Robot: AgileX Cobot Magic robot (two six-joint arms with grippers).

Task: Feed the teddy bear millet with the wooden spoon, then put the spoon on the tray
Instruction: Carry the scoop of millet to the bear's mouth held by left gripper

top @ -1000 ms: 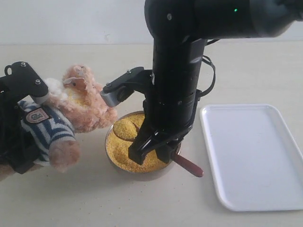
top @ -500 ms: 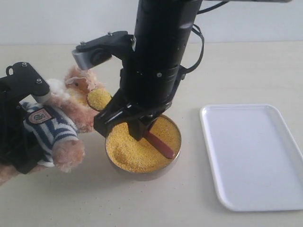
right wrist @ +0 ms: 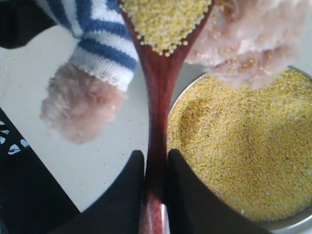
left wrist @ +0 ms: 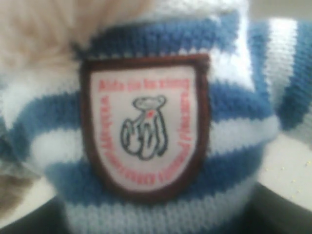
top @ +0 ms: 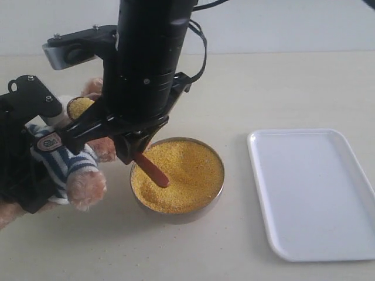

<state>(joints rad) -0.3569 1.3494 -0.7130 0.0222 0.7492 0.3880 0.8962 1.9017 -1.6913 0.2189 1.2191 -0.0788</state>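
One scoop up: right gripper [right wrist: 155, 158] pinched tight on dark reddish-brown wooden spoon [right wrist: 158, 97] at fluffy striped-shirt teddy bear [top: 64, 161], bench's left edge. Feeding is still under way; white rectangular tray [top: 310, 193], right edge, awaits spoon.

- Lab-style robot test bench, not a home.
- Bare beige tabletop [top: 281, 88], plain pale wall [top: 293, 26] behind.
- Black robot arm [top: 146, 70] over staged props: teddy bear [top: 73, 167], metal bowl [top: 176, 218] of millet [top: 190, 170], white tray [top: 310, 193].

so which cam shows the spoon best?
Right wrist: the spoon runs from the claw to its tip, heaped with millet. Exterior shows only its handle end and loaded tip; the arm hides the middle. Left wrist: just the bear's shirt.
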